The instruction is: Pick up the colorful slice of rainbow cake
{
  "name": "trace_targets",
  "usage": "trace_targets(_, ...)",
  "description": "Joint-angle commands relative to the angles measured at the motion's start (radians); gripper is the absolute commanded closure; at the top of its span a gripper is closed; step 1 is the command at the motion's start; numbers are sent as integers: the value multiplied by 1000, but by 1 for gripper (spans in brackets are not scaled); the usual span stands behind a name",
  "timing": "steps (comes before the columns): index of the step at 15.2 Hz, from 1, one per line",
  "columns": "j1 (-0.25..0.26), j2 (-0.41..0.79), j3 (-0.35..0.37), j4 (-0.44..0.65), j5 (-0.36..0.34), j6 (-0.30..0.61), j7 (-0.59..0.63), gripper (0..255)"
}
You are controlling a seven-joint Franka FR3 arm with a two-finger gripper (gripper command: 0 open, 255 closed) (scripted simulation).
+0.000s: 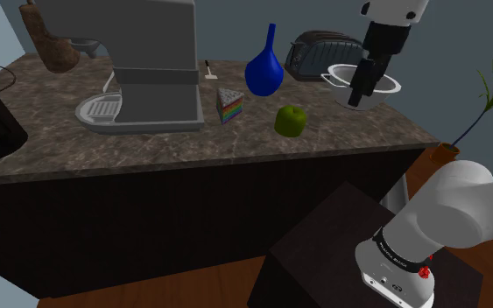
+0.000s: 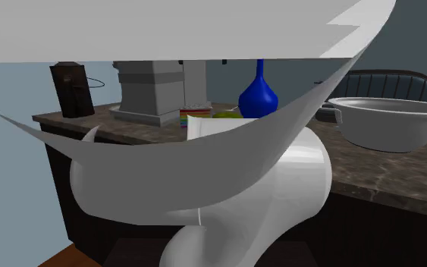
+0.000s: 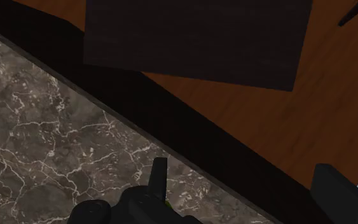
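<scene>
Black two-finger gripper [image 1: 358, 96] hung open & empty in front of wide pale-grey bowl [image 1: 390, 86] toward shoulder view's right end of dark marble counter [image 1: 148, 144], well apart from rainbow-layered wedge of cake [image 1: 229, 106], which stood upright near counter middle, just beside big grey machine [image 1: 152, 52]. Risks, est.: route to cake runs near round green apple [image 1: 290, 121] & glossy blue long-necked vase [image 1: 264, 70]; a low sweep could roll apple or topple vase; an off-centre pinch could tip wedge. Count: 1 cake, 1 apple, 1 vase, 1 bowl, 1 machine.
</scene>
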State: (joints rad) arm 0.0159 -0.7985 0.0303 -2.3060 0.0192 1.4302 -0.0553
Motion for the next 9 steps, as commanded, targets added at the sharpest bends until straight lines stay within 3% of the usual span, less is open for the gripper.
trace_targets(1, 0, 0, 0, 0, 0, 0, 0, 0)
trace_targets(9, -38, 234, 122, 59, 65, 203, 251, 0)
